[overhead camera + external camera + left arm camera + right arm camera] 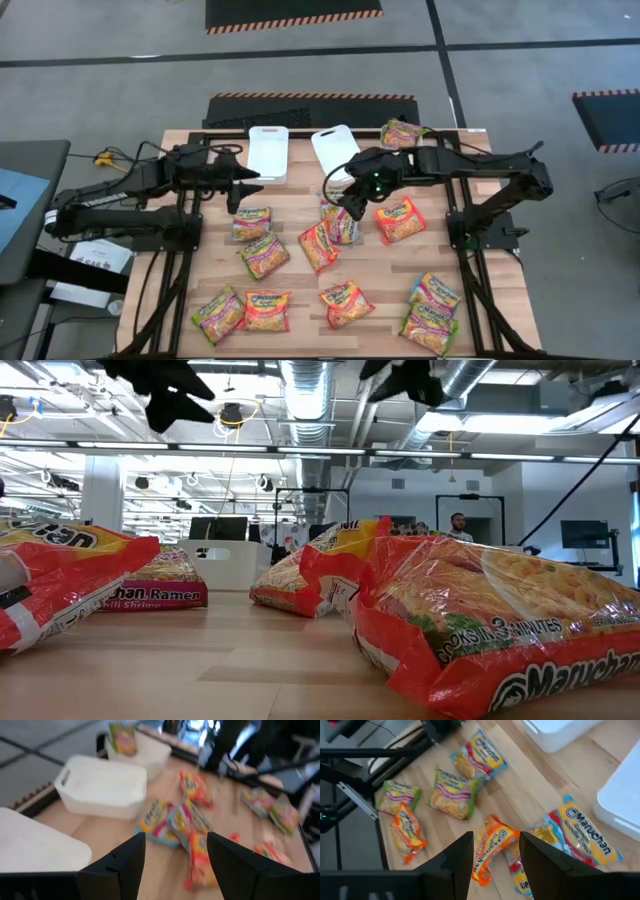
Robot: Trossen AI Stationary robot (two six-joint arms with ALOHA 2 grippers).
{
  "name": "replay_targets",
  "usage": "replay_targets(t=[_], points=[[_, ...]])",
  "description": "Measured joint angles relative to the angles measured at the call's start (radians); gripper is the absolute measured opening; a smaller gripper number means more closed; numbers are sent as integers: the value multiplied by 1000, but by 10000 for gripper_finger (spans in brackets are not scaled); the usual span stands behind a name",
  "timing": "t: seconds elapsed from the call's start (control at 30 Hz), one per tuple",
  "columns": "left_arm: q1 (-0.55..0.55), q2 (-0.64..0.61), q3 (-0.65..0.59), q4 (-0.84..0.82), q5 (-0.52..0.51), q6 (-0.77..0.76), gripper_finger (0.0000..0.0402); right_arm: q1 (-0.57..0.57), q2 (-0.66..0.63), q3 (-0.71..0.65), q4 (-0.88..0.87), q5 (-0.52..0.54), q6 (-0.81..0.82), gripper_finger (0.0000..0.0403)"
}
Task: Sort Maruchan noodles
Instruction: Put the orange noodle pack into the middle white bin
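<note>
Several Maruchan noodle packets lie flat on the wooden table (300, 285), among them a blue one (340, 222), orange-red ones (399, 219) (318, 245) and a green-pink one (264, 254). Another green-pink packet (402, 132) sits at the far right, in a white bin (145, 750) as the left wrist view shows it. My left gripper (243, 185) (175, 865) hovers open beside the left white bin (267, 152). My right gripper (350, 200) (496, 857) hovers open over the blue packet (582, 837) and an orange one (490, 847), touching neither.
A second white bin (335, 150) stands at the far edge between the two arms. More packets lie near the table's near edge (266, 310) (429, 327). In the low view, packets (480, 620) fill the foreground and both grippers hang high above. A person stands far back in the room (457, 525).
</note>
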Motion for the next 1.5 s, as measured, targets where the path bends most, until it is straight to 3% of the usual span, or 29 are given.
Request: replay_targets(t=[0.23, 0.33, 0.6, 0.97, 1.5], points=[[-5, 64, 119, -225, 324, -63, 198, 5, 0, 46, 2, 1, -6, 182], [-30, 80, 119, -270, 399, -98, 198, 5, 0, 47, 2, 2, -22, 182], [-189, 148, 119, -387, 399, -119, 198, 5, 0, 47, 2, 2, -35, 182], [-418, 323, 92, -379, 294, -198, 198, 5, 0, 47, -3, 2, -75, 182], [-541, 609, 92, -108, 313, -328, 198, 3, 0, 47, -1, 0, -136, 182]])
